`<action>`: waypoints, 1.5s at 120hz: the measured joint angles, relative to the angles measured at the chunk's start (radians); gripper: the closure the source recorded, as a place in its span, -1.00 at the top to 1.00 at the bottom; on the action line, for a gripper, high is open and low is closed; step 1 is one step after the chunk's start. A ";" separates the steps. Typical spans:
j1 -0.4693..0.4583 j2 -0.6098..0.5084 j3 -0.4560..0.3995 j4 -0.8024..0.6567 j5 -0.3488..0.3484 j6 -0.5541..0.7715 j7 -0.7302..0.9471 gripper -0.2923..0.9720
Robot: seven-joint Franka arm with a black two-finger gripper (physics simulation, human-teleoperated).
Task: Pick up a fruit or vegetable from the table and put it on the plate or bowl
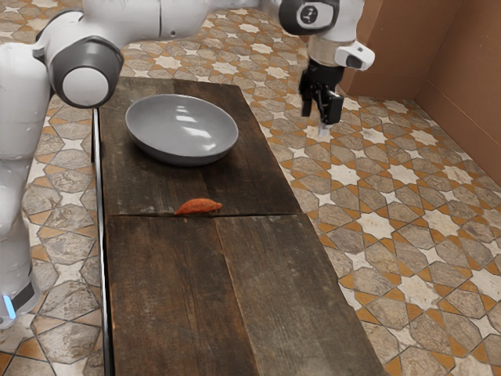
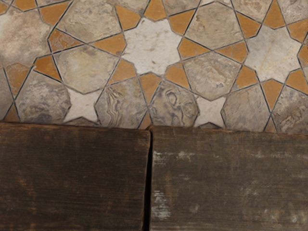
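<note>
The picking has not begun, as I read it: this is the approach step, with the arm not over its target yet. The gripper (image 1: 324,117) hangs in the air beyond the table's (image 1: 235,298) long edge on the exterior view's right, over the patterned floor tiles (image 1: 407,204) and not over the wood. Its jaws stand a little apart and point down, with nothing between them.

The thing to fetch, a small orange-red vegetable (image 1: 198,207), lies on the table's cross seam (image 1: 258,213), about midway between the two long edges and touching nothing else. The grey bowl (image 1: 182,128) sits on the far half of the table, well apart from the vegetable and empty.

From the wrist view, the hand looks down at the table (image 2: 72,178) edge with tiles beyond it, and a gap between planks (image 2: 148,178) runs under it.

Next, I judge, the arm must swing back across that long edge toward the seam, centre over the vegetable, and come down. The piece lies low and flat, so the grasp will need to go nearly to the wood, across the narrow width.
</note>
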 joint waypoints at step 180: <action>-0.177 -0.373 0.105 -0.958 0.039 0.428 0.054 0.54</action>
